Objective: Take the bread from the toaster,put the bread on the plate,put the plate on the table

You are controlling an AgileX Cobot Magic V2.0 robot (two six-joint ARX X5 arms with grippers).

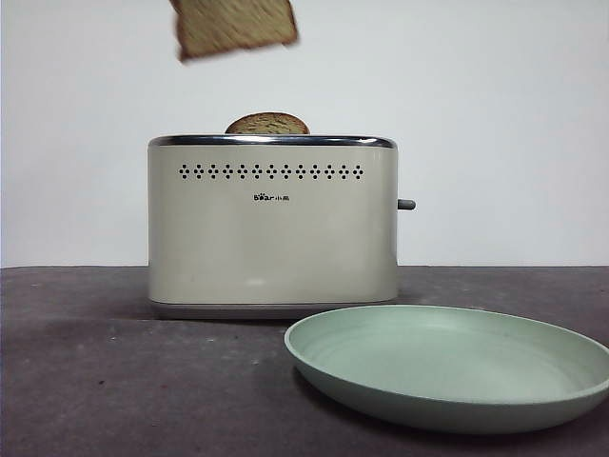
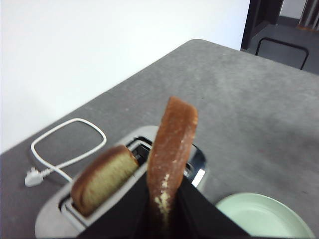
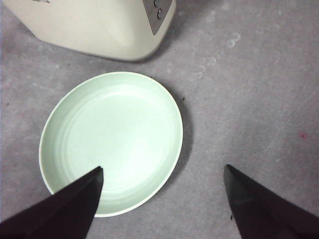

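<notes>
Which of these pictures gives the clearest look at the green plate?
The right wrist view: it looks straight down on the plate, showing its whole round rim and bare inside, beside the toaster. The front view shows the plate side-on, cut off at the edge. The left wrist view catches only a corner of it.

A second slice (image 2: 103, 178) sits low in the toaster's slot, only its rounded brown top (image 1: 267, 124) showing. A white power cord (image 2: 70, 144) loops behind the toaster, ending in a plug (image 2: 33, 177).
</notes>
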